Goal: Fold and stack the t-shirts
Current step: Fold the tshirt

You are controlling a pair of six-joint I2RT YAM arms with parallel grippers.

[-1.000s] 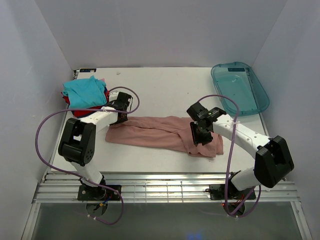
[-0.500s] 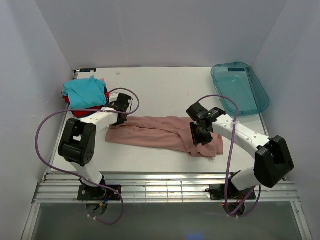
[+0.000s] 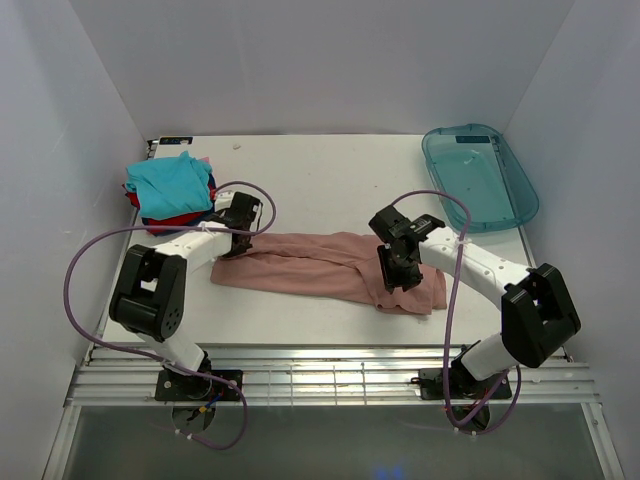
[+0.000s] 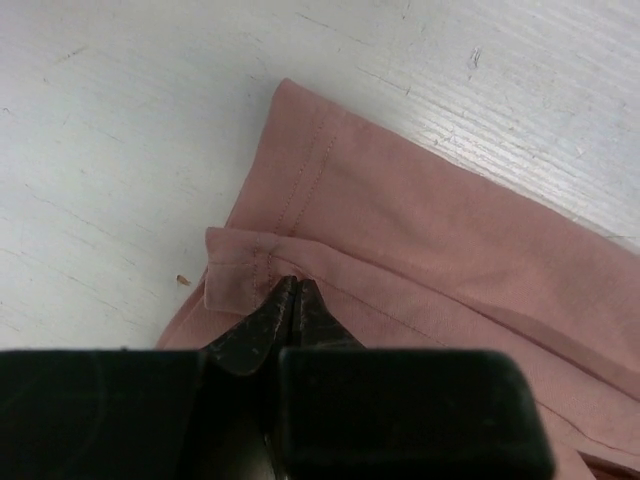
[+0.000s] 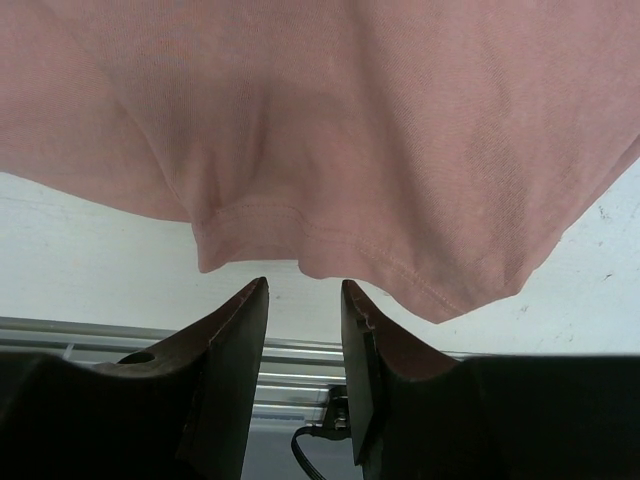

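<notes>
Dusty-pink t-shirt (image 3: 320, 262) lies as a long folded strip across mid-table, between the two arms. It is soft, light, limp cloth that will probably sag and drag if lifted by one end. Best hold is at the hemmed corners, both ends together.

Left gripper (image 4: 292, 295) is at the strip's left corner, jaws all but closed, tips pinching a small raised tab of hem. Right gripper (image 5: 300, 285) is at the near edge of the right end, jaws about half apart, nothing between them. Can't tell if it touches cloth.

Teal t-shirt (image 3: 168, 183) tops the folded stack at far left. Blue-green tray (image 3: 480, 175) sits far right, well apart.
</notes>
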